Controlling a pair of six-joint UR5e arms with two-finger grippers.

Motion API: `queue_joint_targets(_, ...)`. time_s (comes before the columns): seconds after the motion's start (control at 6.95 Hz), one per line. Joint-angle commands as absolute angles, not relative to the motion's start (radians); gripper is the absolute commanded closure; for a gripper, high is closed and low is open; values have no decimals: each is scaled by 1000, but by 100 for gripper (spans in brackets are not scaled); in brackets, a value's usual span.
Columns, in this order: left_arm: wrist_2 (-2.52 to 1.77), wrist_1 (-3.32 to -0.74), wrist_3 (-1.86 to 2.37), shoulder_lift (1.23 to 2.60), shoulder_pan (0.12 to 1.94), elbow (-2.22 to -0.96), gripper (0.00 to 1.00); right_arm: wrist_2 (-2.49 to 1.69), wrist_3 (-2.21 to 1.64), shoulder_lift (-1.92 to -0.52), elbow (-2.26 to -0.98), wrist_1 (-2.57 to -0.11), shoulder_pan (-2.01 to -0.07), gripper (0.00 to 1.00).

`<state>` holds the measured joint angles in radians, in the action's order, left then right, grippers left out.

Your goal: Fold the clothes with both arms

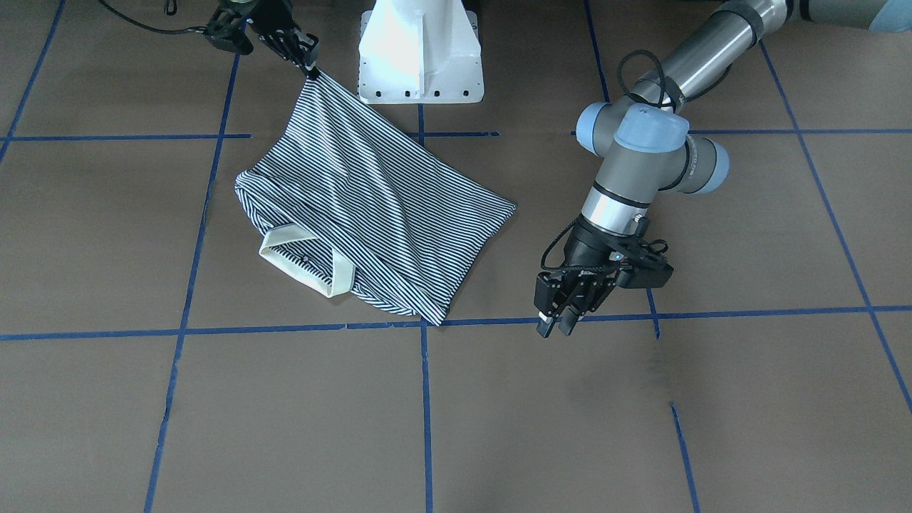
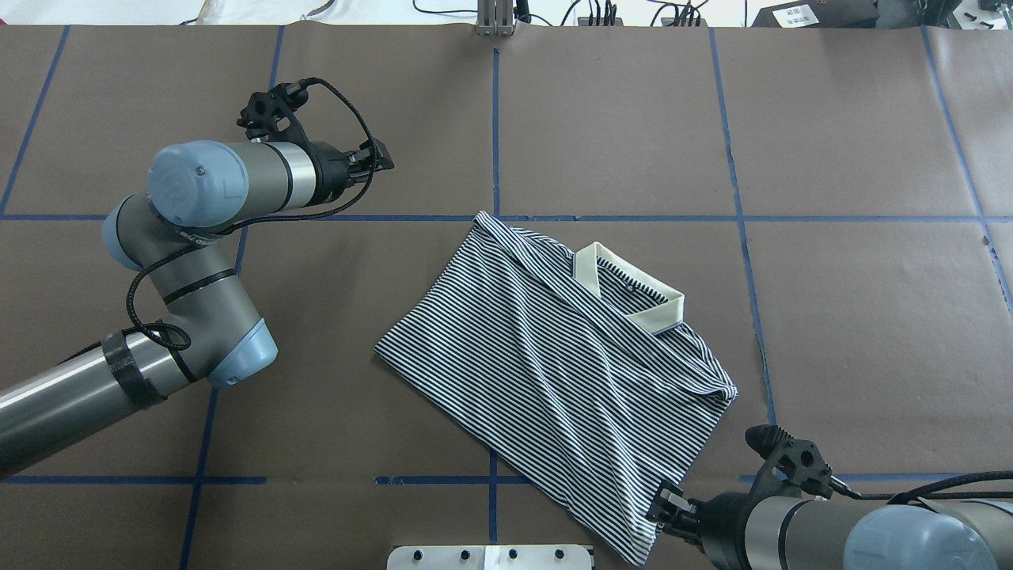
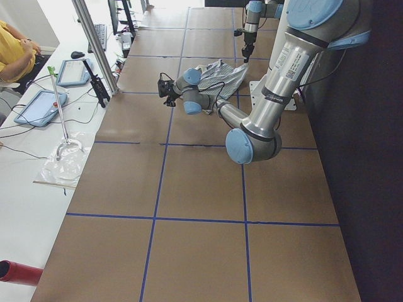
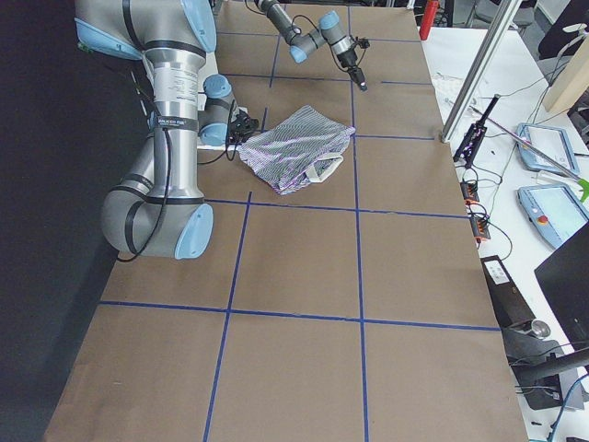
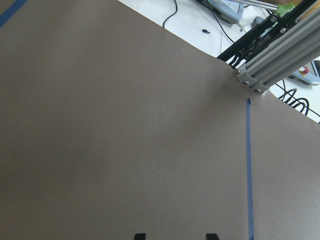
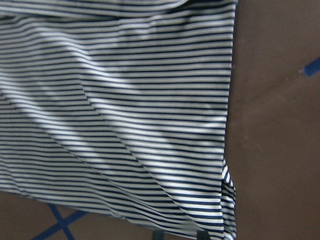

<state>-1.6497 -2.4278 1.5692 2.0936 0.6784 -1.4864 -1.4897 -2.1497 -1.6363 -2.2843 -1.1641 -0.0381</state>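
Observation:
The striped polo shirt (image 1: 370,206) lies folded on the brown table, its cream collar (image 1: 306,267) towards the far side from the robot. It also shows in the overhead view (image 2: 554,356). My right gripper (image 1: 311,69) is shut on a corner of the shirt near the robot's base and holds that corner raised, so the cloth slopes up to it. The right wrist view shows striped cloth (image 6: 125,110) between the fingertips. My left gripper (image 1: 556,326) hangs open and empty over bare table, well apart from the shirt; it also shows in the overhead view (image 2: 384,158).
The white pedestal base (image 1: 420,57) stands at the robot's side of the table, close to the lifted corner. Blue tape lines (image 1: 426,399) grid the brown table. An aluminium post (image 5: 280,55) stands at the far edge. A side bench with tablets (image 3: 41,107) runs beyond it.

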Motion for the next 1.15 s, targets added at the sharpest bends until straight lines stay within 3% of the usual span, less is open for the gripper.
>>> queue_joint_targets(0.0,-1750,-2418,1679,2015,666,-1622,49,-1418,-2138,-1618,-2264,-1239,-151,0)
queue_joint_targets(0.14,-1738,-2413,1713,1917,593,-1699,36,-1420,-2090,-1583,-2257,-1239,-228,0)
queue_joint_targets(0.43,-1735,-2346,1735,1884,517,-1730,36,-1427,-1973,-1489,-2182,-1241,-337,0)
queue_joint_targets(0.72,-1714,-2087,1743,1916,462,-1801,36,-1428,-1967,-1410,-2111,-1241,-374,0)
queue_joint_targets(1.01,-1642,-1999,1746,1968,373,-1780,36,-1428,-1967,-1404,-2111,-1241,-374,0)
